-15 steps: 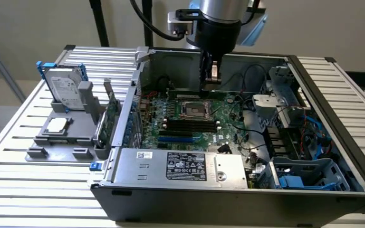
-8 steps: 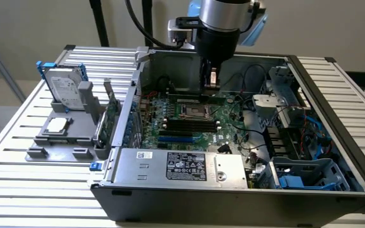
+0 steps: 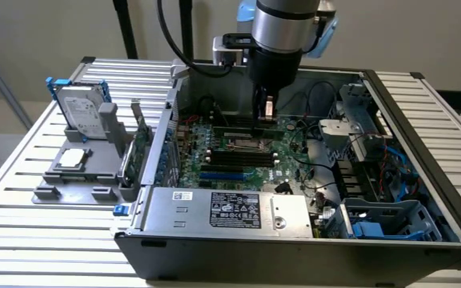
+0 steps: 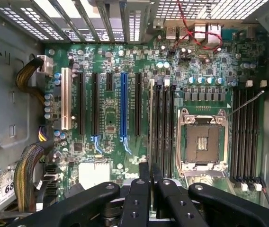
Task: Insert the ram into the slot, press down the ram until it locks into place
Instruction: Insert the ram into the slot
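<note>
Jaws at ram [image 3: 242,133] inside open computer case [image 3: 295,258]

A plain beige wall [image 3: 422,36] stands behind a pale slatted metal table [image 3: 22,240], evenly lit.

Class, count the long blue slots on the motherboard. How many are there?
1. The blue slot sits among black expansion slots, between the white slot and the processor socket. Part of the board is covered, so another may be hidden.

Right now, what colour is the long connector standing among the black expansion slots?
That connector is blue, clearest in the wrist view.
</note>
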